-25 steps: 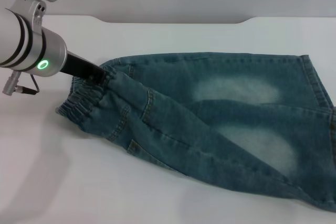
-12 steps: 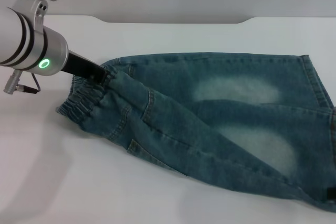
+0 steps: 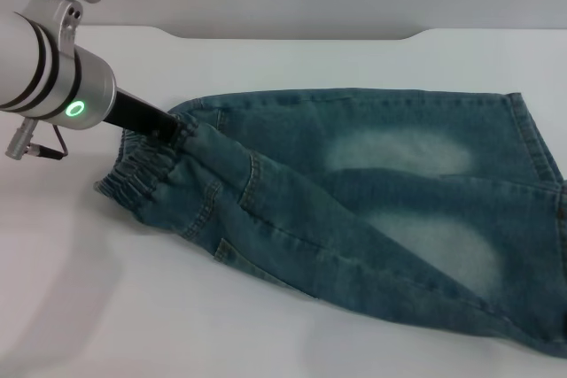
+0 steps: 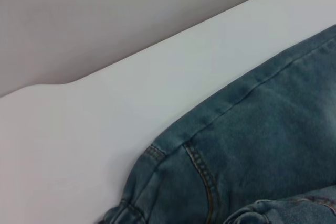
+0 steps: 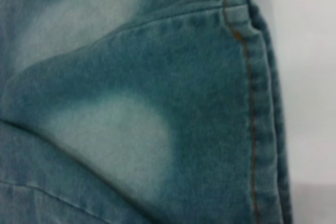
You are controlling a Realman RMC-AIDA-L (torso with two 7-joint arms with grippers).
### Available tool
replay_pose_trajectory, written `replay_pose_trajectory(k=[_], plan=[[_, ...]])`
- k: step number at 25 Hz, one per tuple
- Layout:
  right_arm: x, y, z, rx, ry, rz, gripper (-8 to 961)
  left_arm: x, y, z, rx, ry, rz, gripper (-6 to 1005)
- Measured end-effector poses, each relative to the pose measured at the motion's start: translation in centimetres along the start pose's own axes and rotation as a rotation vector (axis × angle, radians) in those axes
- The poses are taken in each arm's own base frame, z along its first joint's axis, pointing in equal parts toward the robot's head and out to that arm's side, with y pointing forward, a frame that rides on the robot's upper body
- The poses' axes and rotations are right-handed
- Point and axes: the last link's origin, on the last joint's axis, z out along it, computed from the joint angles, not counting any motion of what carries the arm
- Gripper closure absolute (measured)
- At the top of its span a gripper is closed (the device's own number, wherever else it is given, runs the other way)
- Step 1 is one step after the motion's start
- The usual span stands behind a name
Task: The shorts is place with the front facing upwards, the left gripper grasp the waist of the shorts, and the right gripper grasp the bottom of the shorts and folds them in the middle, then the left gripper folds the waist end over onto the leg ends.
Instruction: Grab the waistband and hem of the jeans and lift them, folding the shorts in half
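Observation:
The blue-green denim shorts (image 3: 372,210) lie front up on the white table (image 3: 80,307), with pale faded patches on both legs. The gathered waist (image 3: 137,174) points left and the leg ends (image 3: 532,135) reach the right edge of the head view. My left gripper (image 3: 173,127), a black claw on a silver arm with a green light, is shut on the waist's far corner, and the denim bunches around it. The left wrist view shows the shorts (image 4: 262,145) just below the camera. The right wrist view sits close over a leg and its stitched hem (image 5: 254,103). The right gripper is out of view.
The table's far edge (image 3: 292,37) has a shallow notch, with a grey wall behind it. Bare white table surface (image 4: 79,129) lies to the left of and in front of the shorts.
A small dark shape at the lower right edge of the head view half a second ago is gone. The left arm and the shorts have barely moved.

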Motion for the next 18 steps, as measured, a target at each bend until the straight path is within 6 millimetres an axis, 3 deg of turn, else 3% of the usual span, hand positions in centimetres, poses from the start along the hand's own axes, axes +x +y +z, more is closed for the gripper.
replay_pose_trajectory(k=[4, 18], plan=[[0.0, -0.3, -0.4, 0.005, -0.013, 0.013, 474, 0.0, 0.0, -0.1, 0.001, -0.003, 0.003, 915], [0.3, -0.3, 0.9, -0.022, 0.029, 0.034, 479, 0.2, 0.3, 0.0, -0.001, -0.006, 0.026, 915]])
